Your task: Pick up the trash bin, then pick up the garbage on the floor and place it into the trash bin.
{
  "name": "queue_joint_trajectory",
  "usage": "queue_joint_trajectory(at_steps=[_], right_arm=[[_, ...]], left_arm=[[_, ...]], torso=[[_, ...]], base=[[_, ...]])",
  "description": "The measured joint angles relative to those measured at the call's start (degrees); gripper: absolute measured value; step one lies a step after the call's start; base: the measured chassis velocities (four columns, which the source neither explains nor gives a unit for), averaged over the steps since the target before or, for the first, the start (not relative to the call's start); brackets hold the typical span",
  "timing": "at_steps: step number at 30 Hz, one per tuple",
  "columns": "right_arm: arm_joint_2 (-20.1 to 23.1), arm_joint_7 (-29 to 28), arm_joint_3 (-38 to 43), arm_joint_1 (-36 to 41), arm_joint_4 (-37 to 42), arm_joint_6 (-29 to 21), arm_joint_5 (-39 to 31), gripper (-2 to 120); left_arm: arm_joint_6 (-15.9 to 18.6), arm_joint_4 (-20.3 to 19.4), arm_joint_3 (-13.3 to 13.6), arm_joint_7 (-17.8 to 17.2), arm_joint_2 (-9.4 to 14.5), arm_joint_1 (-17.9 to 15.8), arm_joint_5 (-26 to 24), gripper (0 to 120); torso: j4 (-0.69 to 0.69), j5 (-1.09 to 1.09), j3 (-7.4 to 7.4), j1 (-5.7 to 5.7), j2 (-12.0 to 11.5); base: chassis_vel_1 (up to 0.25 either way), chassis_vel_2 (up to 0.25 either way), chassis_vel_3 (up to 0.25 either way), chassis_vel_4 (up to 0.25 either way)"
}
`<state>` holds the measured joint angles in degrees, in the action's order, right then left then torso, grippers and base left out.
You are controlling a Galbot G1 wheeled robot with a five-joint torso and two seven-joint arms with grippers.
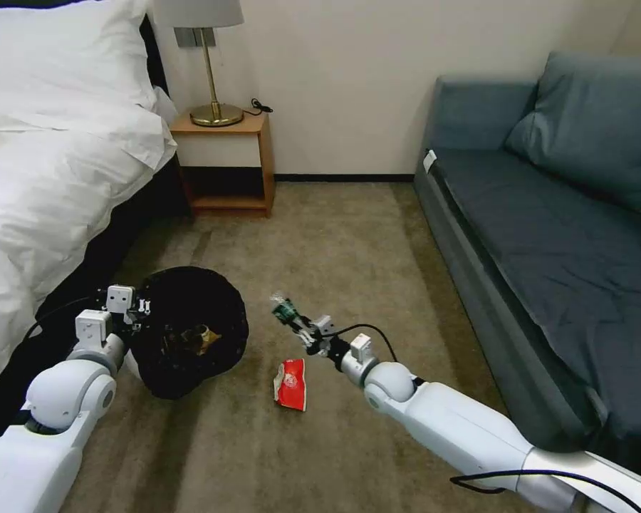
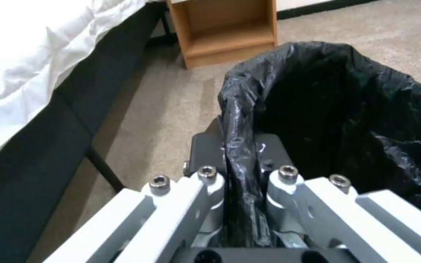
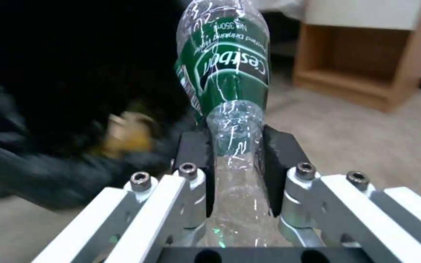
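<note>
The trash bin (image 1: 189, 331), lined with a crinkled black bag, hangs tilted at the lower left, its mouth turned toward me. My left gripper (image 1: 137, 320) is shut on its rim; the left wrist view shows the bag (image 2: 337, 109) pinched between the fingers (image 2: 205, 153). Brown and gold garbage (image 1: 196, 338) lies inside the bin. My right gripper (image 1: 300, 329) is shut on a crushed clear bottle with a green label (image 1: 285, 311) (image 3: 227, 84), held above the carpet just right of the bin's mouth. A red-and-white packet (image 1: 291, 384) lies on the carpet below the right gripper.
A bed with white linen (image 1: 43, 171) runs along the left. A wooden nightstand (image 1: 231, 164) with a brass lamp (image 1: 210, 64) stands against the far wall. A dark blue sofa (image 1: 548, 235) lines the right side. Open carpet (image 1: 335, 235) lies between them.
</note>
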<state>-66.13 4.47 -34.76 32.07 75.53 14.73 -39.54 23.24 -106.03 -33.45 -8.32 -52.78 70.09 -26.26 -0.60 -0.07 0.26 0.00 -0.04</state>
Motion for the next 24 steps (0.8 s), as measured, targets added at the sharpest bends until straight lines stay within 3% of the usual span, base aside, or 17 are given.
queue_joint_trajectory(at_steps=[11, 16, 24], right_arm=[[-8.6, 1.0, -5.1, -2.5, -4.0, 2.2, 0.2, 17], [-10.2, 0.8, -6.0, -3.6, -6.1, 2.2, 0.3, 17], [-11.7, -0.1, -6.4, -4.6, -10.0, 2.2, 0.0, 43]], left_arm=[[0.1, 0.6, 1.7, -0.2, -0.8, -1.3, 0.3, 5], [0.2, 0.7, 2.0, -0.3, -0.9, -1.7, 0.3, 5], [0.3, 1.1, 2.3, -0.4, -0.8, -2.1, 0.3, 5]], torso=[[0.01, 0.01, 0.0, 0.0, 0.0], [0.01, 0.01, 0.0, 0.0, 0.0], [0.01, 0.01, 0.0, 0.0, 0.0]], base=[[0.0, 0.0, 0.0, 0.0], [0.0, 0.0, 0.0, 0.0], [0.0, 0.0, 0.0, 0.0]])
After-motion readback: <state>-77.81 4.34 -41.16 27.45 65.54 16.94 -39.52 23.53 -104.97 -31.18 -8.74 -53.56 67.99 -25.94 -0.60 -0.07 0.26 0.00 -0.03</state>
